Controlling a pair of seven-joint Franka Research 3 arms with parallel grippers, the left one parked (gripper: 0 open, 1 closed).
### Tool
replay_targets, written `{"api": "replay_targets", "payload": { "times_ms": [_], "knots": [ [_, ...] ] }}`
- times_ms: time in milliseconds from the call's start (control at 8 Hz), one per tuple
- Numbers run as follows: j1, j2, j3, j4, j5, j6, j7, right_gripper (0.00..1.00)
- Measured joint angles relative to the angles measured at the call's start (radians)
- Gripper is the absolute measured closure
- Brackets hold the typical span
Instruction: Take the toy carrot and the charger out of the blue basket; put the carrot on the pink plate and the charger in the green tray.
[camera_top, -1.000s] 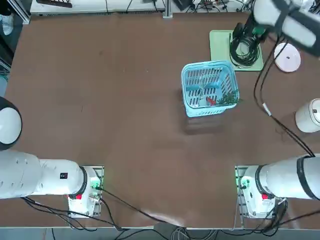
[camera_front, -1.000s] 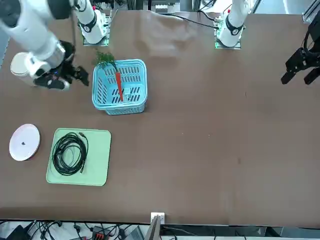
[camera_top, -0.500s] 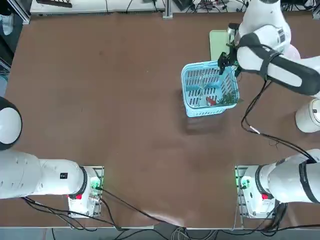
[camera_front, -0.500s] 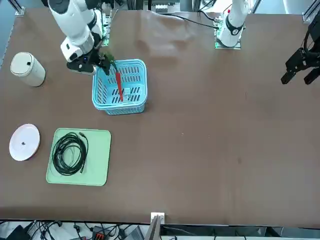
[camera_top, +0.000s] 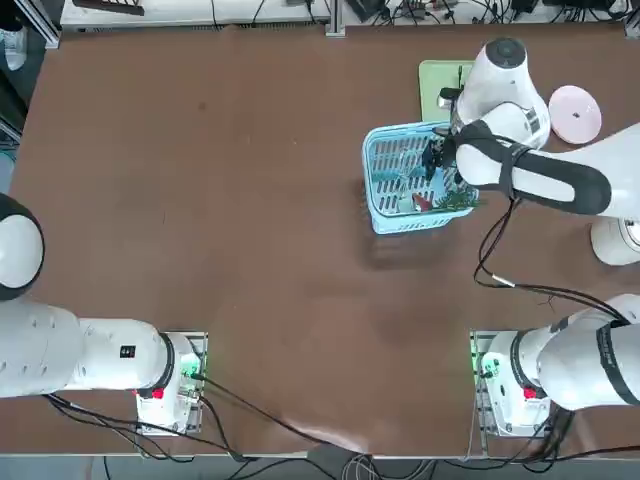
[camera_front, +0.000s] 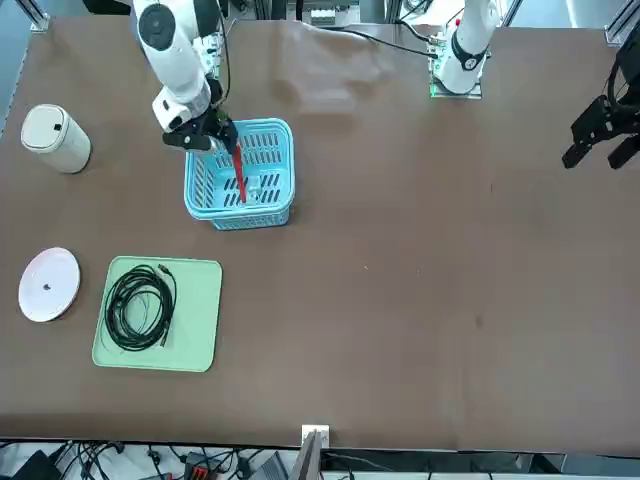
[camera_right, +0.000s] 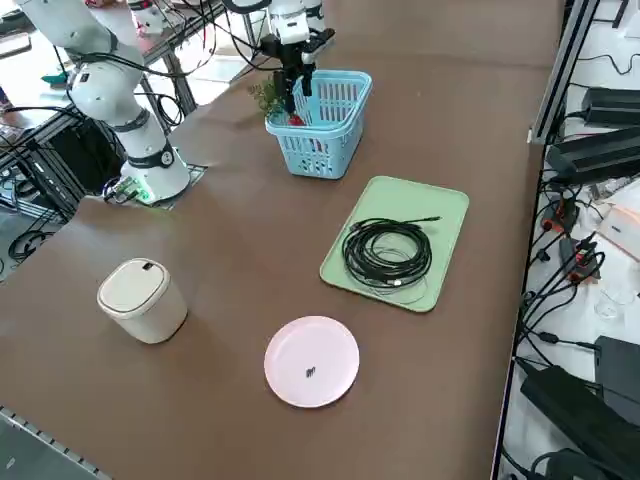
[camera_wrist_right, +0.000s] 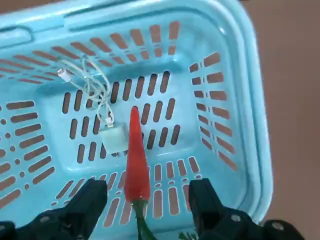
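Overhead, front, side (wrist closest) share blue basket (camera_top: 415, 176).

Light-blue slatted basket (camera_wrist_right: 235, 100) | red-orange carrot (camera_wrist_right: 136, 155), dark-green leaves | whitish charger (camera_wrist_right: 114, 140), pale cord | pale-pink plate (camera_right: 312, 361) | pale-green tray (camera_right: 445, 205), black coiled cable (camera_right: 387, 253) | brown table (camera_front: 420, 280)

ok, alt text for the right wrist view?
The open right gripper hangs over the blue basket, its fingers either side of the toy carrot at its leafy end. The charger lies on the slatted base beside the carrot, its pale cord looping away.
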Motion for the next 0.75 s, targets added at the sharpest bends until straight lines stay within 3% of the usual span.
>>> {"api": "replay_targets", "payload": {
  "times_ms": [750],
  "knots": [
    [0.047,0.108,0.000,-0.001,0.000,0.055,0.022,0.00]
  ]
}}
